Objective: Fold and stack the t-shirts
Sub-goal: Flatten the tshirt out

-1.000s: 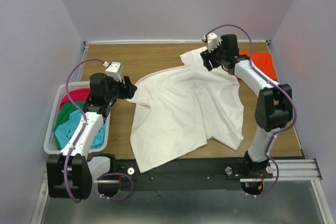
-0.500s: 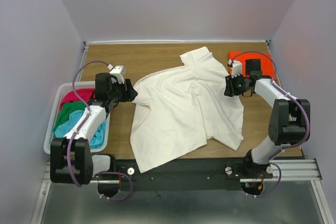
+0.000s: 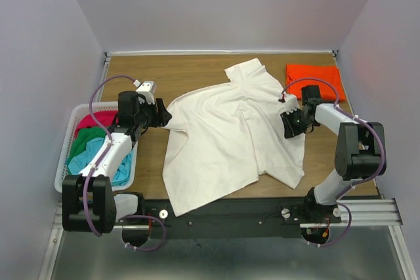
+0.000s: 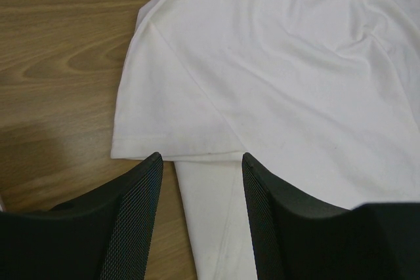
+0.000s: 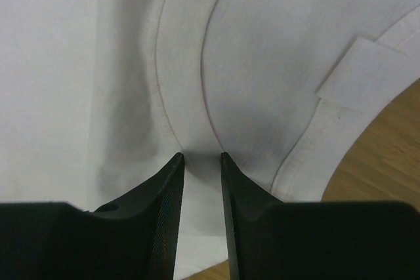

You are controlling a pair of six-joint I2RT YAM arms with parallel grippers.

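I see the cream-white t-shirt as soft, matt, creased cloth with stitched hems, on a smooth wood-grain table. My left claw is matt black plastic with finely gridded inner faces. The basket is white plastic lattice.

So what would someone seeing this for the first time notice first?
A big white shirt lies rumpled across the middle of the table, with the left gripper at a corner of its bottom hem and the right gripper down on its collar. An orange shirt sits folded in the far right corner. At the left edge, a basket holds coloured shirts in red, green and blue.
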